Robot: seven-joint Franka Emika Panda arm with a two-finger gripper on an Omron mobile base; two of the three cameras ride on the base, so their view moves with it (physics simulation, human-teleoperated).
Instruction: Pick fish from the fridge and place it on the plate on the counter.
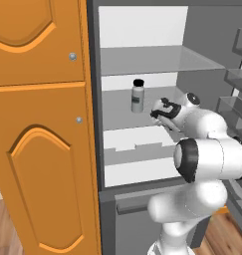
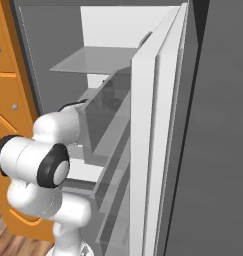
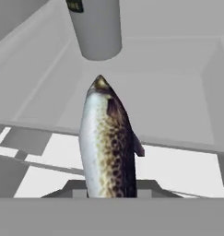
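Note:
The fish (image 3: 109, 147), silvery with a brown speckled back, fills the middle of the hand view, head pointing away from the hand. My gripper (image 3: 111, 190) is shut on its tail end, with a dark fingertip (image 3: 69, 190) showing on each side. In the left base view the gripper (image 1: 159, 112) is inside the open fridge (image 1: 142, 25), just above the middle glass shelf (image 1: 117, 107). The plate and the counter are out of view.
A grey bottle with a black cap (image 1: 137, 96) stands on the same shelf, just beyond the fish's head (image 3: 96, 27). The fridge door with its racks (image 2: 158, 130) stands open on the right. Orange cabinet doors (image 1: 38, 124) flank the left.

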